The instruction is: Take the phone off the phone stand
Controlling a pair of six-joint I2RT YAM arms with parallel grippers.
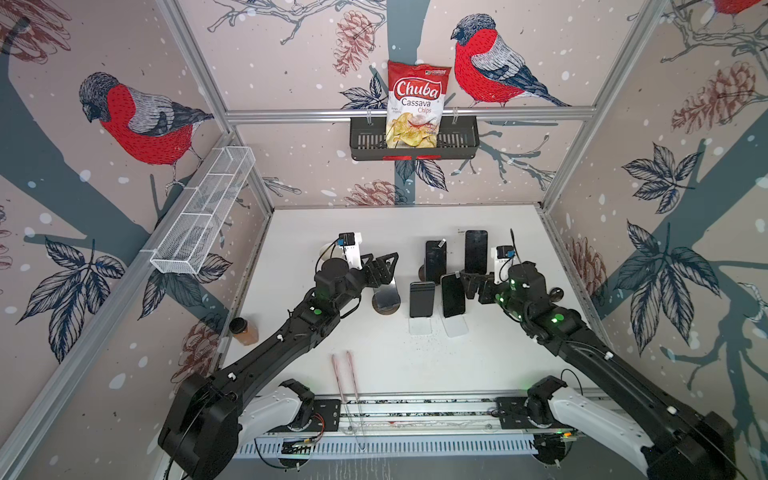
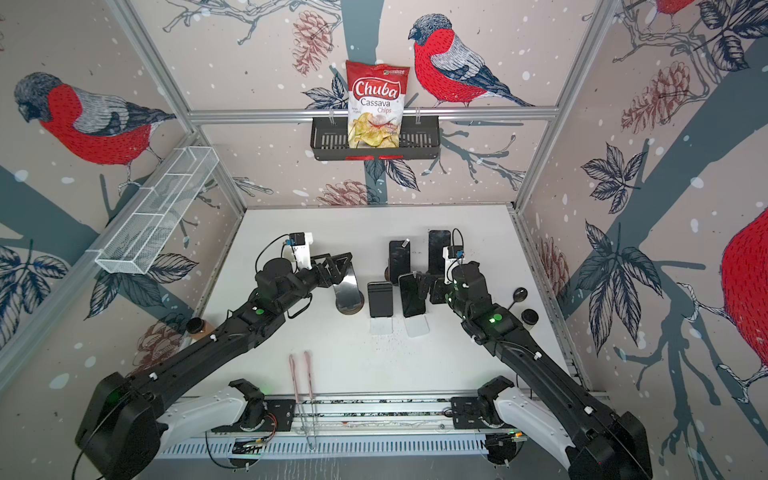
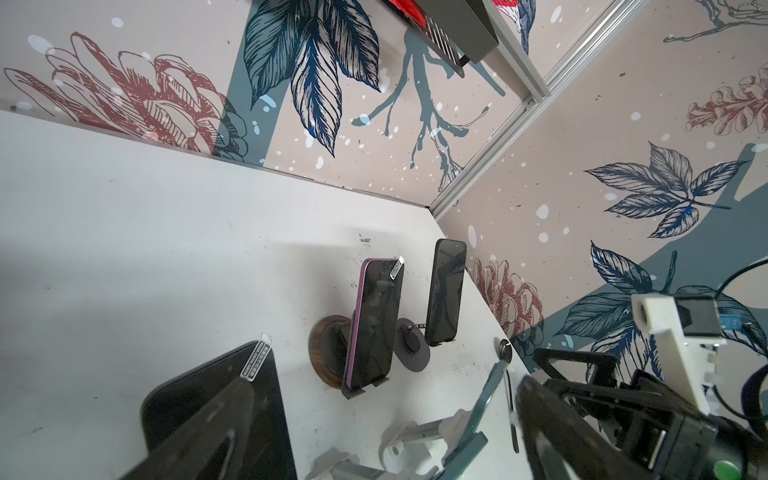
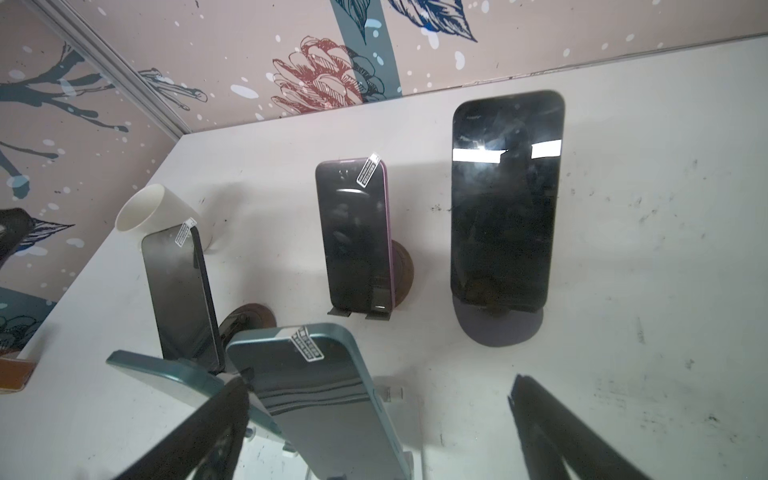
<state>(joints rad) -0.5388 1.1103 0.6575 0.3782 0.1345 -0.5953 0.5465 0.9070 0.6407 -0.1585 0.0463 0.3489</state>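
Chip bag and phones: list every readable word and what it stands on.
"Chuba": chip bag, in the wall basket.
"Cassava Chips": same bag, below the brand.
Bag's corner logo and fine print: too small to read.
Phone stickers: blurred, unreadable.

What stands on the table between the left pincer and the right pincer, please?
In both top views, two phones stand side by side on clear stands between the left pincer and right pincer: a plain phone and a stickered phone.
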